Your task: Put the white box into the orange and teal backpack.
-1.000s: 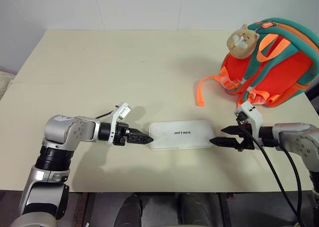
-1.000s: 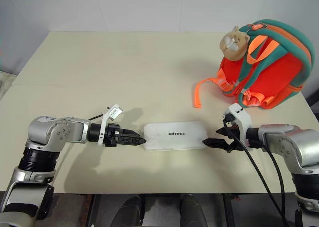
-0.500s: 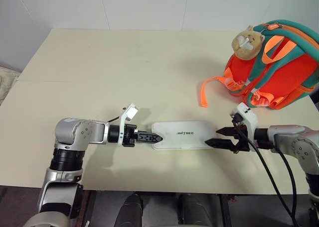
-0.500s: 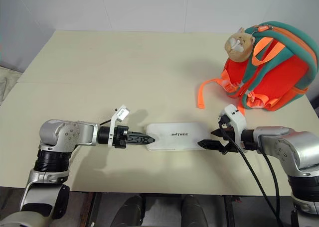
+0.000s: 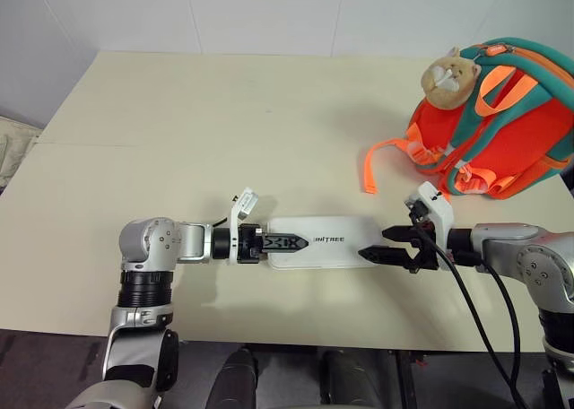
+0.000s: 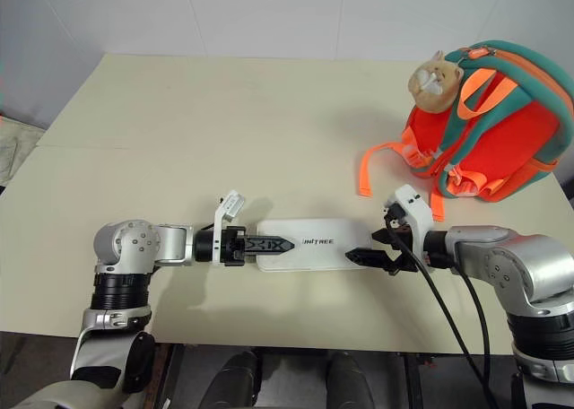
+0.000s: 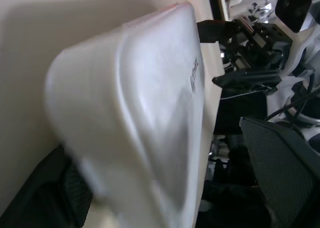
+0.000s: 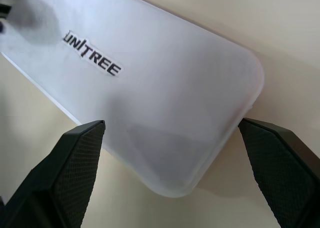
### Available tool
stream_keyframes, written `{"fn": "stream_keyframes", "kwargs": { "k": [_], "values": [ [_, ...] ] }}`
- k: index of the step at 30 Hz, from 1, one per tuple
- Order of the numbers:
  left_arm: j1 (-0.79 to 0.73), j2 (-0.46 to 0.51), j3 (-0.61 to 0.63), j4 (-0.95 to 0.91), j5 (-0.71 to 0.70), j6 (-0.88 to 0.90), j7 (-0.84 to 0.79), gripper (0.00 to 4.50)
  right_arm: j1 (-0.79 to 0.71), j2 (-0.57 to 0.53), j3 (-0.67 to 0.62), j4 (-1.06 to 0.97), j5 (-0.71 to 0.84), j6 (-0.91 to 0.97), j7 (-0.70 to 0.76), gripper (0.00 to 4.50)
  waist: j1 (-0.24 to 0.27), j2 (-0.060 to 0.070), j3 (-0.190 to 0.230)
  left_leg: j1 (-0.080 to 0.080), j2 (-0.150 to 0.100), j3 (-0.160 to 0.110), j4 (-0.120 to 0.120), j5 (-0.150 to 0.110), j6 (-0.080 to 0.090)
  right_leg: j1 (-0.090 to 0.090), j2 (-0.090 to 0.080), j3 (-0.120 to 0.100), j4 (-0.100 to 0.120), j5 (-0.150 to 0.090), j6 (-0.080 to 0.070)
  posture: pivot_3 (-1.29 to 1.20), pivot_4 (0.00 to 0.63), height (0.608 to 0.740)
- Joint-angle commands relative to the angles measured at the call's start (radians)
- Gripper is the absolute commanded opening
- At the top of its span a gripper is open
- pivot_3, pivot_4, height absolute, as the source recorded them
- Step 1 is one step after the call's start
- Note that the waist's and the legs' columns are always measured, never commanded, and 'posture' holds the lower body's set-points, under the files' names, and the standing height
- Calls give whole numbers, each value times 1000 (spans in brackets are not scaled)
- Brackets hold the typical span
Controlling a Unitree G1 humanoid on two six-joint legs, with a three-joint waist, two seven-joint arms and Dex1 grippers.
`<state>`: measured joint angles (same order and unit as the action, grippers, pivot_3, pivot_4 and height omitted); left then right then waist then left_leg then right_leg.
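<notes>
On the table (image 5: 179,122), both spread pincers (left (image 5: 289,243), right (image 5: 375,255)) flank the white box (image 5: 334,240).

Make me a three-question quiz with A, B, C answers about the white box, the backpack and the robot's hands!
1. Where does the white box lie?
A. inside the backpack
B. on the table between the two grippers
C. on the floor

2. What colours is the backpack?
A. orange and teal
B. black and red
C. all yellow

3. How do the right gripper's fingers stand?
A. shut tight
B. open, either side of the box's end
C. gripping a strap

Answers:
1 B: the box lies flat on the table, left gripper at its other end.
2 A: orange body, teal edging.
3 B: right wrist view shows both fingers apart.
</notes>
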<state>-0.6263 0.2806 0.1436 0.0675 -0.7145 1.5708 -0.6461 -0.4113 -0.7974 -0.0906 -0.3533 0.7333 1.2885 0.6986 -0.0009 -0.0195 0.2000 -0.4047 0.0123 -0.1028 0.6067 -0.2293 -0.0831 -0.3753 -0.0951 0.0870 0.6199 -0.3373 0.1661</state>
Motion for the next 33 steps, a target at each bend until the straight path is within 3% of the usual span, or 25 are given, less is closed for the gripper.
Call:
{"fn": "stream_keyframes", "kwargs": {
  "k": [1, 11, 14, 23, 27, 33],
  "values": [
    [11, -15, -26, 32, -20, 44, 12, 4481, -12, 14, -14, -36, 22, 3, -12, 4495, -1, 0, 0, 0, 0, 0, 0, 0, 0, 0, 0, 0, 0, 0, 0, 0, 150, 740],
    [-6, 28, -27, 60, -76, 44, -1, 4481, -2, 16, -9, -34, 23, -26, -5, 4495, -3, 0, 0, 0, 0, 0, -1, 0, 0, -1, 0, 0, 0, 0, 0, 0, 150, 740],
    [-9, 37, -19, 69, -85, 44, 4, 3909, 2, 15, -7, -31, 21, -34, -4, 4500, -5, 0, 0, 0, 0, 0, -1, 0, 0, -1, 0, 0, 0, 0, 0, 0, 150, 740],
    [-32, 30, 75, 120, -111, 44, 44, 1328, 17, 15, -3, -20, 17, -68, -1, 4500, -5, -1, 0, 0, 0, 0, -1, 0, 0, -2, 0, 0, 0, 0, 0, 0, 150, 740],
    [-35, 24, 98, 108, -156, 44, 57, 1292, 27, 23, -16, -24, 17, -91, -8, 4500, -6, -1, 1, 0, 0, 0, -1, 0, 0, -2, 0, 0, 0, 0, 0, 0, 150, 740],
    [-37, 105, 167, 51, -169, -52, -15, 1292, -6, 26, -175, 16, -36, -181, -117, 4500, -6, -1, 1, -1, 0, 0, -2, 0, -1, -3, 0, 0, 0, 0, 0, 0, 150, 740]
  ]
}}
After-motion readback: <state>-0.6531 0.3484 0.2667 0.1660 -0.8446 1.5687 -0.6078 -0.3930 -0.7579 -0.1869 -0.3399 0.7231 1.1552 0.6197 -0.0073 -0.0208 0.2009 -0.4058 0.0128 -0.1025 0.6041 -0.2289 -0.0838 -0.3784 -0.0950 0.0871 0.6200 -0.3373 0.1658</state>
